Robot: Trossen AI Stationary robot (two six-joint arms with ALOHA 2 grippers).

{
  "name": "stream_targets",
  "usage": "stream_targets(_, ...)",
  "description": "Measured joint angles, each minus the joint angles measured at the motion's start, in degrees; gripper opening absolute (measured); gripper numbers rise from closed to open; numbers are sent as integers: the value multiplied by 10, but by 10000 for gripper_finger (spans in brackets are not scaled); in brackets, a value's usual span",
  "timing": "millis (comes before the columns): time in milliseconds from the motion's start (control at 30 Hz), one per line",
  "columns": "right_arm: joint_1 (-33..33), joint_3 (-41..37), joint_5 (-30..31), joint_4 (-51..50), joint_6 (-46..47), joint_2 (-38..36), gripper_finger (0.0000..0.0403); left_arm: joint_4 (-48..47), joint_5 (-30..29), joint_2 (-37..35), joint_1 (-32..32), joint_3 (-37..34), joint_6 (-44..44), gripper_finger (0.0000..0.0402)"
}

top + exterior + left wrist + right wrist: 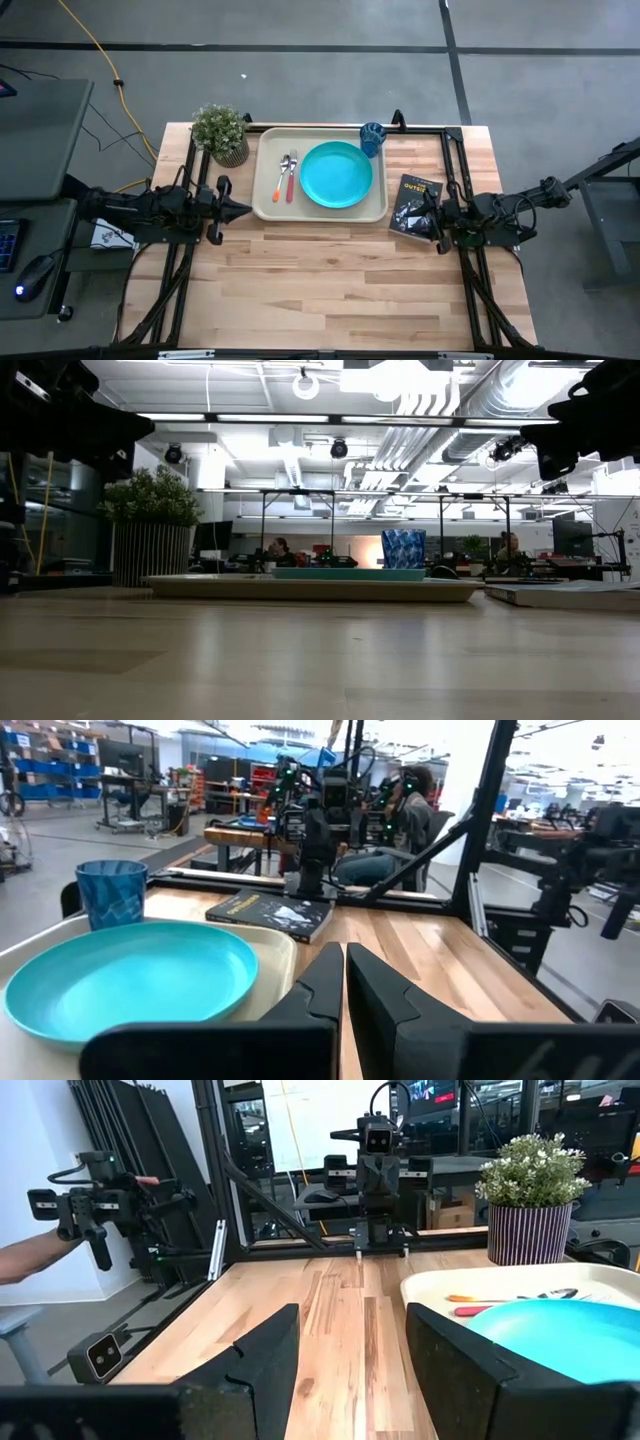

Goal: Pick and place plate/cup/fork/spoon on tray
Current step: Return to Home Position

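All four pieces lie on the large beige rectangular tray (pixel 266 206): the round turquoise plate (pixel 336 174) in the centre, the blue translucent cup (pixel 372 137) in the far right corner, and the orange-handled spoon (pixel 282 181) just left of the red-pink-handled fork (pixel 292 180). With nothing left to carry, I judge, I rest at the sides of the wooden counter (pixel 330 290), left jaws closed and right jaws open and empty.

The spoon (pixel 282 180), fork (pixel 292 178) and plate (pixel 337 175) lie left to right on the tray (pixel 320 214).

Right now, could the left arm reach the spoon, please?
Probably yes: the spoon lies at the tray's end nearest the left gripper, with nothing between; the right gripper waits by the book.
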Motion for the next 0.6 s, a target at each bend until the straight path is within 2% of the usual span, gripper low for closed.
stream_targets(200,-18,0,0,0,0,-4,177,0,0,0,-9,0,0,0)
stream_targets(600,-121,0,0,1,0,-5,177,0,0,0,-8,0,0,0)
